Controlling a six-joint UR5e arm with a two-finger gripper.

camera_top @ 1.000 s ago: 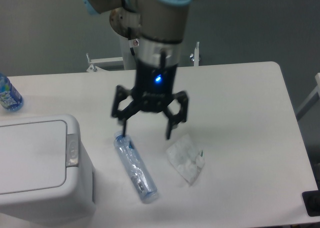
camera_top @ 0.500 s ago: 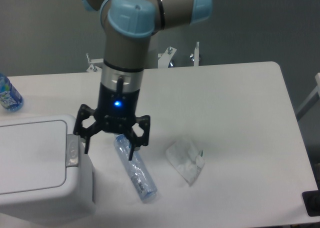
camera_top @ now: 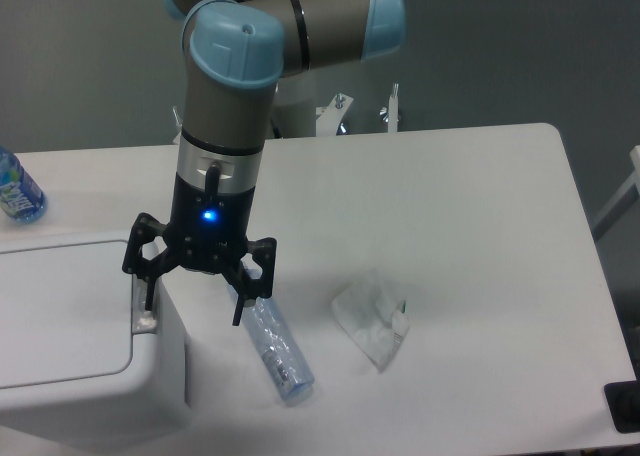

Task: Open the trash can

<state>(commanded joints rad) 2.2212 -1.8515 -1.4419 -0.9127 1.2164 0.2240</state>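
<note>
The trash can (camera_top: 70, 336) is a big white bin at the lower left, its flat lid down. Its small grey latch (camera_top: 146, 311) sits on the right edge of the lid. My gripper (camera_top: 193, 301) hangs open over that right edge. The left fingertip (camera_top: 148, 298) is right above the latch, and the right fingertip (camera_top: 238, 314) hangs beside the bin, over the table. Nothing is between the fingers.
A crushed clear plastic bottle (camera_top: 276, 351) lies on the white table (camera_top: 450, 226) just right of the gripper. A crumpled clear wrapper (camera_top: 372, 326) lies further right. Another blue-labelled bottle (camera_top: 15, 191) stands at the far left edge.
The gripper has moved left and slightly down, from above the crushed bottle to over the bin's right edge, staying open. Nothing else moved.
</note>
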